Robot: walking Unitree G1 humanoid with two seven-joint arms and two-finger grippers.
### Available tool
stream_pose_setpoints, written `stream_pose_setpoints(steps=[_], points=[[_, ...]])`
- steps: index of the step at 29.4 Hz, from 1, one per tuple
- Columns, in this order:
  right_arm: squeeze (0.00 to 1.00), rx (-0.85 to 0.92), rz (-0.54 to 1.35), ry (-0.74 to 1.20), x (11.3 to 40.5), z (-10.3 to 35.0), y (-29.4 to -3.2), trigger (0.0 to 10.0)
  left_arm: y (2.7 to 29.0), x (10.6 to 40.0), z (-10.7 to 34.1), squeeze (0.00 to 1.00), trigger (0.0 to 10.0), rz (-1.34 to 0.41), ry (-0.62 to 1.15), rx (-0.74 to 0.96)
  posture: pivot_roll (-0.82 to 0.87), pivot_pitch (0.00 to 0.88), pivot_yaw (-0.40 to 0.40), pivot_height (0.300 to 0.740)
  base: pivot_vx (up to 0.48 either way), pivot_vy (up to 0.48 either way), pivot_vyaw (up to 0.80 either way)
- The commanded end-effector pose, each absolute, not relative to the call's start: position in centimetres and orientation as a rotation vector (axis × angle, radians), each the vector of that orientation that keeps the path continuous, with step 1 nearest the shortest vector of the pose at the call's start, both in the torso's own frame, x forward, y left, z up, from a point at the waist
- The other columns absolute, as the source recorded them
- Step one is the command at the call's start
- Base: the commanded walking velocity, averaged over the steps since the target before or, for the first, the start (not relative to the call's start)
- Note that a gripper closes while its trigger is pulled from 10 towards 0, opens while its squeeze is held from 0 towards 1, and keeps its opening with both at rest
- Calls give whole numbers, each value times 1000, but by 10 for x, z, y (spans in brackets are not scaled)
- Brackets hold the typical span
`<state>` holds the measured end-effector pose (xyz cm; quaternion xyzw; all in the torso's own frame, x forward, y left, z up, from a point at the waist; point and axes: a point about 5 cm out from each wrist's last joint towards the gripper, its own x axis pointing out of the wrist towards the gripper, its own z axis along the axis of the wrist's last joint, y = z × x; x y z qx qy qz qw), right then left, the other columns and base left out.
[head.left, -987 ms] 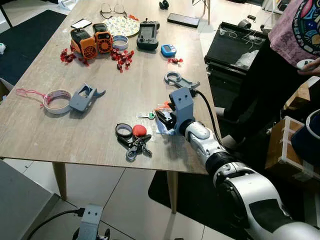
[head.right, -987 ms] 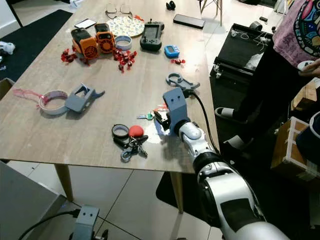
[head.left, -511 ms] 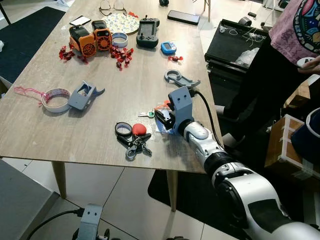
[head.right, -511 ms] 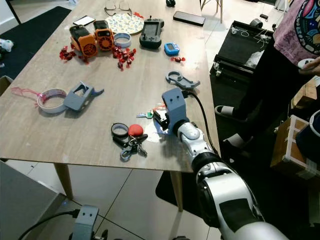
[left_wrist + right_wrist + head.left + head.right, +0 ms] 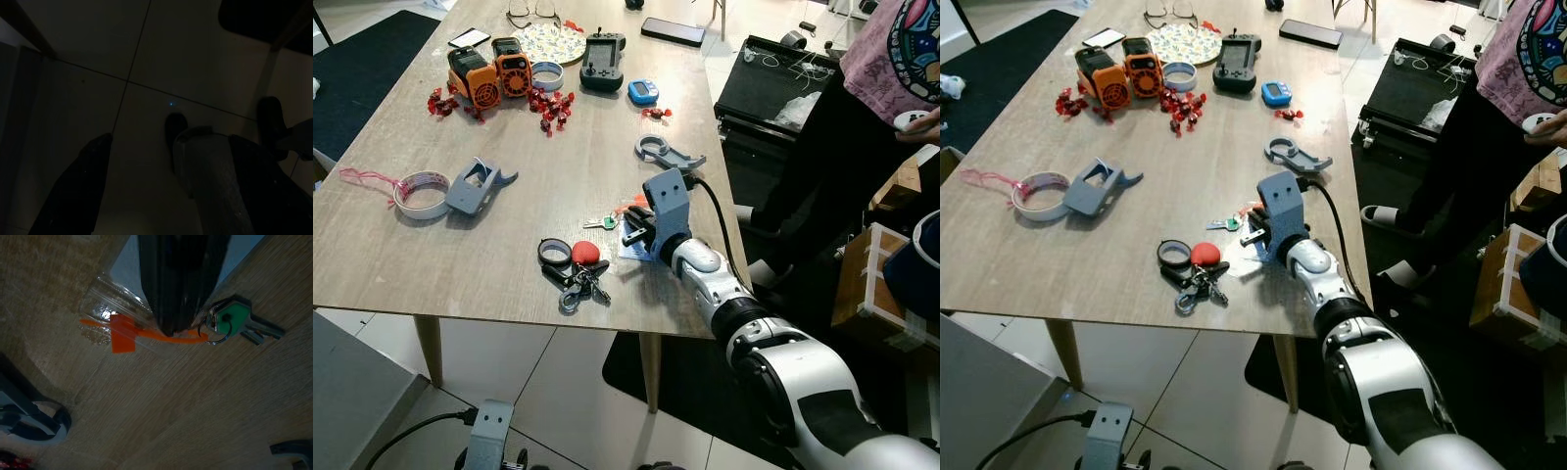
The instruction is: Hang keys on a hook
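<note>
- I am reaching my right gripper (image 5: 631, 227) down onto the wooden table (image 5: 431, 255), right of centre in the head views, near the table's right edge.
- In my right wrist view my black fingers (image 5: 178, 284) are pressed together into one dark mass; I am resting their tip on an orange strap (image 5: 166, 337) that is lying across a clear plastic bag (image 5: 115, 308).
- The green-headed key (image 5: 230, 323) is lying flat on the wood just beside my fingertips, its ring (image 5: 210, 330) touching the strap's end; I cannot tell whether I am actually pinching the strap.
- In the head views that key (image 5: 602, 223) is showing just left of my gripper.
- A second key bunch with a red tag (image 5: 576, 272) is lying lower left of it, near the table's front edge.
- My left gripper (image 5: 146, 186) is hanging idle over the dark tiled floor (image 5: 98, 63), fingers spread apart.
</note>
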<state>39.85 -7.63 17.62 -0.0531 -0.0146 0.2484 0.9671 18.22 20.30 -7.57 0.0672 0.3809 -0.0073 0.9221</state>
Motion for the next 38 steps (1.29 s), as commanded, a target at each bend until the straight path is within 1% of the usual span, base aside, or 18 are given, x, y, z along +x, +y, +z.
stream_pose_setpoints(steps=[1, 8, 9, 10, 11, 12, 13, 14, 21, 28, 29, 30, 31, 32, 33, 34, 36, 38], points=[[0, -89, 506, -7, 398, 173, -75, 0, 199, 169, -83, 0, 10000, -11, 824, 114, 78, 261, -88, 740, 0, 0, 0], [0, -70, 510, -37, 399, 179, -73, 0, 199, 169, -83, 0, 10000, -8, 824, 112, 78, 260, -89, 740, 0, 0, 0], [0, -56, 512, -67, 400, 186, -71, 588, 199, 169, -83, 0, 10000, -8, 825, 111, 76, 260, -88, 740, 0, 0, 0], [0, -50, 512, -81, 401, 189, -71, 2627, 199, 169, -83, 0, 10000, -7, 825, 111, 76, 260, -88, 740, 0, 0, 0], [0, -46, 512, -89, 401, 191, -71, 2627, 199, 169, -83, 0, 10000, -7, 825, 110, 76, 260, -88, 740, 0, 0, 0], [0, -39, 507, -101, 402, 194, -71, 4980, 199, 169, -83, 0, 10000, -7, 824, 110, 75, 258, -89, 740, 0, 0, 0], [0, -39, 507, -101, 402, 194, -71, 4980, 199, 169, -83, 0, 10000, -7, 824, 110, 75, 258, -89, 740, 0, 0, 0], [0, -30, 498, -119, 403, 199, -71, 10000, 199, 169, -83, 0, 10000, -7, 824, 109, 75, 257, -89, 740, 0, 0, 0], [0, -3, 464, -175, 407, 215, -75, 10000, 199, 169, -83, 0, 10000, -8, 823, 109, 73, 248, -89, 740, 0, 0, 0], [0, 3, 507, -112, 405, 204, -76, 10000, 199, 169, -83, 0, 10000, -11, 825, 111, 72, 240, -91, 740, 0, 0, 0], [82, -8, 530, -100, 404, 200, -75, 10000, 199, 169, -83, 0, 10000, -10, 825, 112, 73, 239, -91, 740, 0, 0, 0], [82, -8, 530, -100, 404, 200, -75, 10000, 199, 169, -83, 0, 10000, -10, 825, 112, 73, 239, -91, 740, 0, 0, 0], [714, -44, 562, -84, 401, 193, -73, 10000, 199, 168, -83, 0, 10000, -10, 825, 113, 74, 238, -91, 740, 0, 0, 0], [714, -60, 569, -80, 401, 191, -72, 10000, 199, 168, -83, 0, 10000, -10, 825, 113, 74, 238, -91, 740, 0, 0, 0], [831, -70, 572, -76, 400, 190, -72, 10000, 199, 168, -83, 0, 10000, -10, 825, 114, 74, 238, -91, 740, 0, 0, 0], [855, -77, 573, -72, 400, 188, -72, 10000, 199, 168, -83, 0, 10000, -10, 825, 114, 74, 238, -91, 740, 0, 0, 0], [867, -87, 569, -67, 400, 187, -73, 10000, 199, 168, -83, 0, 10000, -11, 825, 114, 75, 237, -91, 740, 0, 0, 0], [812, -99, 562, -60, 399, 185, -74, 10000, 199, 168, -83, 0, 10000, -11, 825, 114, 76, 239, -91, 740, 0, 0, 0]])
